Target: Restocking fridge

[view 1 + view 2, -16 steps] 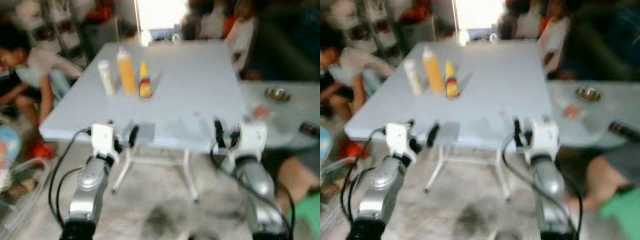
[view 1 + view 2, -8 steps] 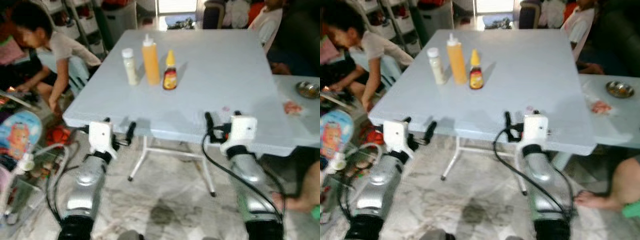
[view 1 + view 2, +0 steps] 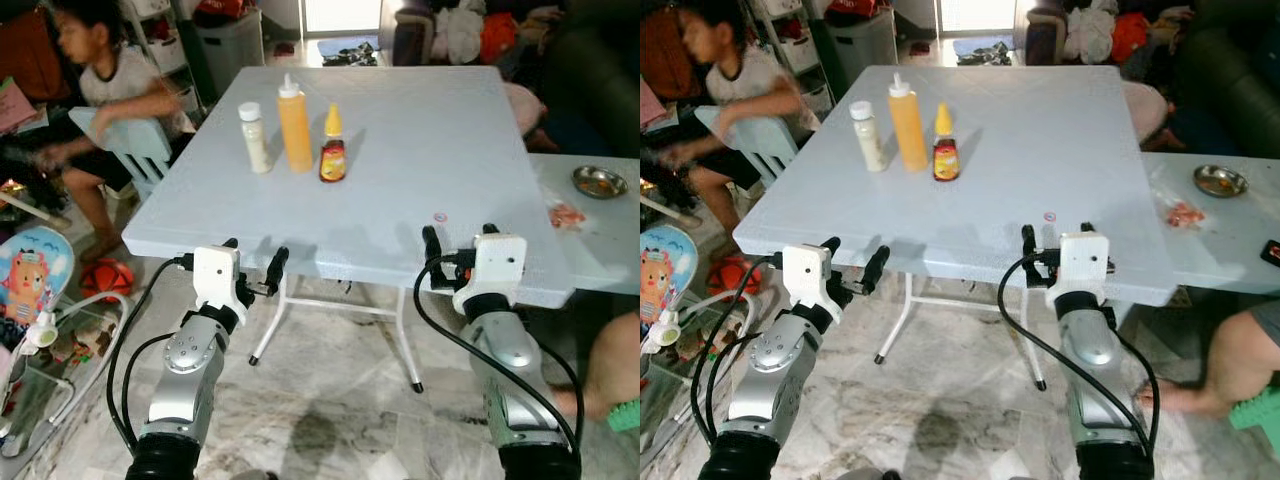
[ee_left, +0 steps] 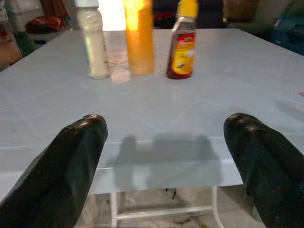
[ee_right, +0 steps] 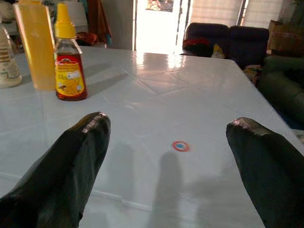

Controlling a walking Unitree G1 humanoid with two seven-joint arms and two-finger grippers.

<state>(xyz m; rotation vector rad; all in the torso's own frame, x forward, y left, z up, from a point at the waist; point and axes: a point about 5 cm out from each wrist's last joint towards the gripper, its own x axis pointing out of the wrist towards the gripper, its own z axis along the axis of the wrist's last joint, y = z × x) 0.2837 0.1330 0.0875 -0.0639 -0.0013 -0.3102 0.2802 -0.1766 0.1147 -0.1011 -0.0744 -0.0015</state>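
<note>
Three bottles (image 3: 293,130) stand near the counter's (image 3: 420,180) far left edge. Left claw (image 3: 252,270) and right claw (image 3: 457,248) wide open, empty, at near edge. Step closer before reaching.

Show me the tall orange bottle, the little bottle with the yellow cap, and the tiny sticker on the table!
tall orange bottle (image 3: 295,130), left eye view, middle of its body.
little bottle with the yellow cap (image 3: 333,160), left eye view, on its red label.
tiny sticker (image 5: 180,146), right wrist view, its centre.
</note>
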